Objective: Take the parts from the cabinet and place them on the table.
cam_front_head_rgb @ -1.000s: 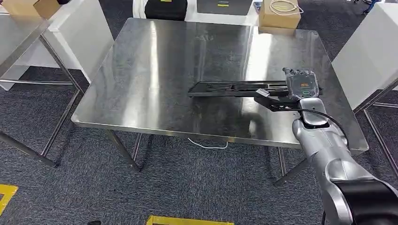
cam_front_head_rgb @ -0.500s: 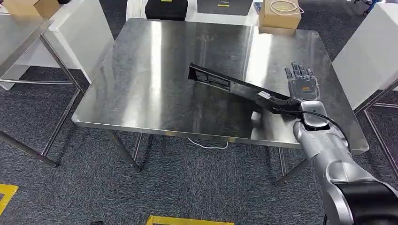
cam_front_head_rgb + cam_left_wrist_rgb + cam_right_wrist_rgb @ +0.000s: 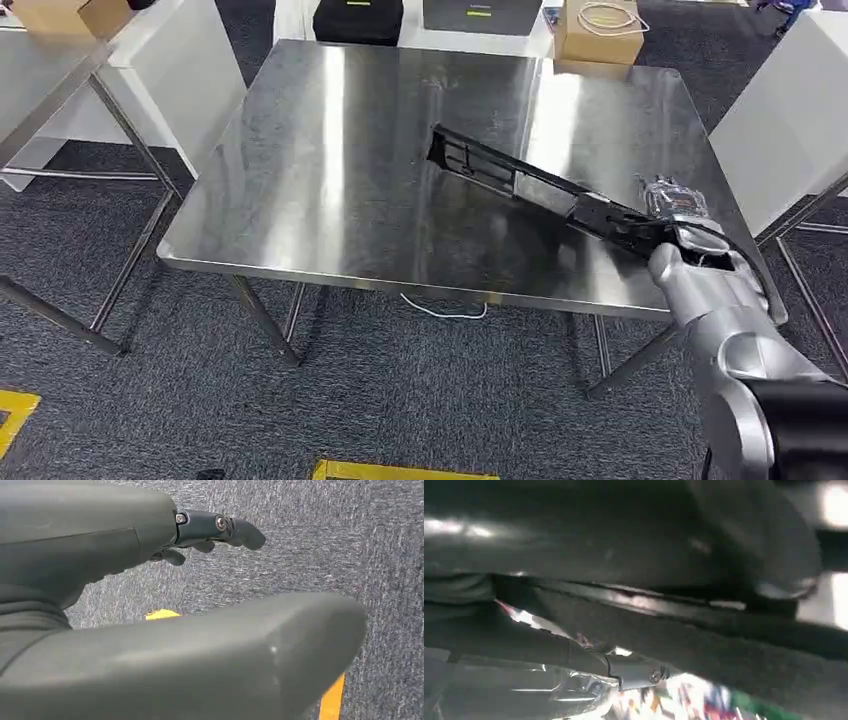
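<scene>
From the head view, a long, flat black part of moulded plastic, pierced with slots, lay slantwise across a brushed-steel worktop; its far end sat near the worktop's middle and its near end reached the right hand at the right front edge; the silver, rounded right arm rose from below to that hand, with a black cable looped over the wrist; whether the fingers there grasped the part's end or merely lay against it I could not tell from this view; a tan cardboard box with a coiled pale cord on top stood at the worktop's far edge, a black case beyond it, and grey, nubbly carpet with yellow tape marks spread below. From the left wrist view, the left hand hung over that same grey carpet, its smooth grey cover and thick thumb large in front, its dark fingers slightly curled, apart, grasping nothing. From the right wrist view, dark, blurred surfaces crowded close, with a glossy black edge of the part running across against the hand; the fingers' hold stayed unreadable.
</scene>
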You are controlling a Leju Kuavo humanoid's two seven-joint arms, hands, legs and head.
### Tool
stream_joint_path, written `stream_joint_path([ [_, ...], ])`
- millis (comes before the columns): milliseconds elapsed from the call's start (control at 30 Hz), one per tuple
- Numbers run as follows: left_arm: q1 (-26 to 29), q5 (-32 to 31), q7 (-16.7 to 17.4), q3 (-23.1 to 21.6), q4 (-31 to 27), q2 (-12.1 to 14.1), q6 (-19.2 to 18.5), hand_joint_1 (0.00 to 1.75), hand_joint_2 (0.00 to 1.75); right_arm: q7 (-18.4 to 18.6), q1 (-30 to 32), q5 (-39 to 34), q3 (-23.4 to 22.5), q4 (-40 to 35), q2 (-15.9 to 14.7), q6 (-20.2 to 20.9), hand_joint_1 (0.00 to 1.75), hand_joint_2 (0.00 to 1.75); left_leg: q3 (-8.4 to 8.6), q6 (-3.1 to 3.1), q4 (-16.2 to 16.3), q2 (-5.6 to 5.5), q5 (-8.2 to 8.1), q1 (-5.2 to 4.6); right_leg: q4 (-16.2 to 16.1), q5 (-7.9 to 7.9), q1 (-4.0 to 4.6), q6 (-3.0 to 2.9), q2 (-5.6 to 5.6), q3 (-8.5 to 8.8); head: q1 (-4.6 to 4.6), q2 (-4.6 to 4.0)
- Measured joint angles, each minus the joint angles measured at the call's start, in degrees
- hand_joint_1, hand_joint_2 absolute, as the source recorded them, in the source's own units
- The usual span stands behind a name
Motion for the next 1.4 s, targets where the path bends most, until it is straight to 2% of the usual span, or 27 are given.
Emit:
stream_joint_path([
  [100,-0.1,-0.4,0.4,-0.1,0.0,0.0,0.0,0.0,0.0,1.1,-0.3,-0.8,-1.6,1.2,-1.6,5.2,0.0,0.0,-0.02,0.11,0.0,-0.24,0.08,-0.01,-0.1,0.09,-0.02,0.12,-0.14,0.14,0.0,0.0],
  [167,-0.1,-0.5,0.6,-0.1,0.0,0.0,0.0,0.0,0.0,1.2,-0.3,-1.2,-2.3,2.1,-2.6,7.3,0.0,0.0,-0.12,0.21,0.0,-0.22,0.14,-0.04,-0.2,0.22,-0.04,0.27,-0.13,0.14,0.0,0.0],
  [300,-0.2,-0.5,0.6,-0.3,0.0,0.1,-0.1,0.0,0.0,1.2,-0.3,-1.3,-2.9,2.8,-4.0,7.9,0.0,0.0,-0.16,0.26,0.0,-0.19,0.17,-0.05,-0.3,0.41,-0.04,0.26,-0.11,0.16,0.02,0.0],
  [500,-0.3,-0.5,0.6,-0.5,0.0,0.1,-0.1,0.0,0.0,1.2,-0.3,-1.3,-3.4,3.5,-4.6,8.1,0.0,0.0,-0.17,0.29,0.0,-0.2,0.19,-0.06,-0.4,0.43,-0.05,0.28,-0.12,0.15,0.0,0.0],
  [733,-0.3,-0.5,0.6,-0.5,0.0,0.3,-0.3,0.0,0.0,-0.8,-0.8,-2.2,-3.5,4.4,-6.1,15.0,0.0,0.0,-0.19,0.29,0.0,-0.21,0.19,-0.06,-0.4,0.43,-0.05,0.28,-0.12,0.16,0.0,0.0],
  [867,-0.3,-0.5,0.6,-0.5,0.0,0.5,-0.3,0.0,0.0,-2.4,-1.3,-3.1,-3.5,4.9,-6.7,17.1,0.0,0.0,-0.19,0.29,0.0,-0.2,0.19,-0.06,-0.4,0.43,-0.04,0.29,-0.12,0.14,0.0,0.0],
  [1000,-0.3,-0.5,0.4,-0.5,0.0,0.7,-0.3,0.0,0.0,-3.6,-1.5,-5.5,-3.7,5.2,-6.7,17.0,0.0,0.0,-0.19,0.3,0.0,-0.2,0.2,-0.06,-0.4,0.43,-0.04,0.29,-0.12,0.15,0.0,0.0],
  [1133,-0.3,-0.5,0.4,-0.5,0.0,0.7,-0.3,0.0,0.0,-5.9,-2.7,-5.0,-3.6,5.4,-7.5,20.0,0.0,0.0,-0.19,0.31,0.0,-0.22,0.21,-0.06,-0.4,0.43,-0.04,0.29,-0.14,0.15,0.0,0.0],
  [1300,-0.4,-0.6,0.4,-0.5,0.0,0.8,-0.5,0.0,0.0,-5.8,-3.9,-3.9,-3.4,5.4,-8.7,20.1,0.0,0.0,-0.21,0.31,0.0,-0.21,0.2,-0.06,-0.4,0.43,-0.04,0.29,-0.12,0.16,0.0,0.0],
  [1400,-0.4,-0.6,0.4,-0.5,0.0,0.8,-0.5,0.0,0.0,-3.9,-4.3,-3.2,-2.9,5.4,-8.9,19.2,0.0,0.0,-0.21,0.31,0.0,-0.21,0.2,-0.07,-0.4,0.43,-0.04,0.29,-0.12,0.16,0.0,0.0],
])
